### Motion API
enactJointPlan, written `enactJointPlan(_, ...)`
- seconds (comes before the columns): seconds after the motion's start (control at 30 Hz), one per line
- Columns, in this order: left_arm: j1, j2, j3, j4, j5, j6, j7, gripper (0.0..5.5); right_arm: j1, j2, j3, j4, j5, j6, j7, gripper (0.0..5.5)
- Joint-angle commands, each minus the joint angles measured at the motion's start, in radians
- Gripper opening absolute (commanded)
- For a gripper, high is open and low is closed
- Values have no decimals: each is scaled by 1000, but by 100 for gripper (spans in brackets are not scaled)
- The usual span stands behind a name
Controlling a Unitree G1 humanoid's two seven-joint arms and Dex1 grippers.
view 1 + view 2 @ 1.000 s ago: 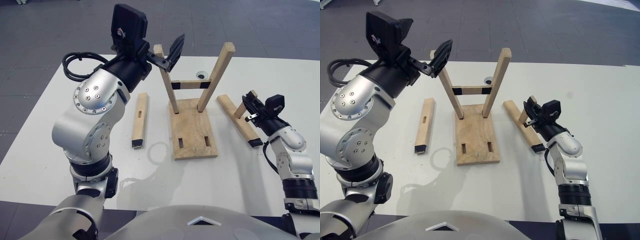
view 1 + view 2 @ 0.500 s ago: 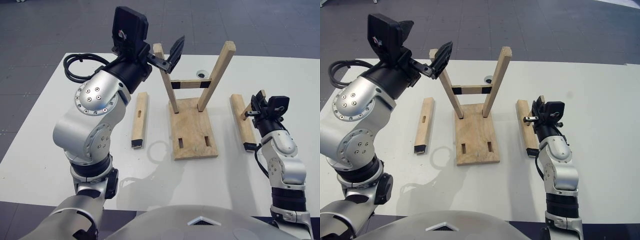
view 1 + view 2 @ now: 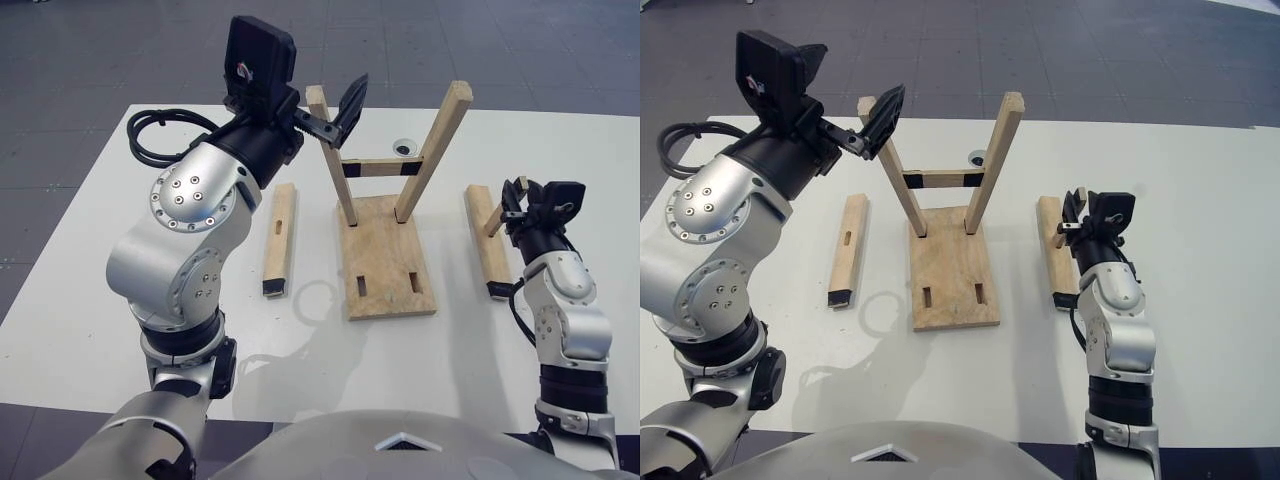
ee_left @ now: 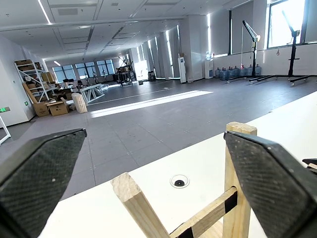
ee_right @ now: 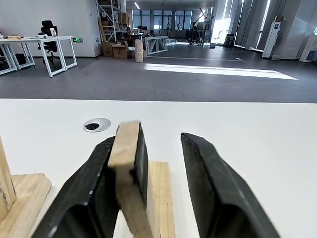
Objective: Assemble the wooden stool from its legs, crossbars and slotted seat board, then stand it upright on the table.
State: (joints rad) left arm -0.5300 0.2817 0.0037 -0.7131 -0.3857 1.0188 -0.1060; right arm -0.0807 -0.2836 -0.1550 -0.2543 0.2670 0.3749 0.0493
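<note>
Standing in the seat board (image 3: pixel 385 262), which lies flat mid-table (image 3: pixel 90 310), are two legs (image 3: pixel 432 150) joined by a crossbar (image 3: pixel 380 168). Left gripper (image 4: pixel 153 148): open, raised near one leg's top. Right gripper (image 5: pixel 151 148): jaws apart, one touching a short wooden piece (image 5: pixel 126 168) over a loose leg (image 3: pixel 487 250).

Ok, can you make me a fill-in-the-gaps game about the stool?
The board lies flat with ___ legs standing in it.
A ___ joins those legs.
The board has ___ empty slots.
The loose legs lie on the ___.
Missing words: two; crossbar; two; table.
</note>
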Motion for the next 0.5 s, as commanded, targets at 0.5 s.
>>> enactJointPlan(0.5,1,-18,-13,1,30,-2,11,513,-437,-18,-19,-9,-21,470,-85,331)
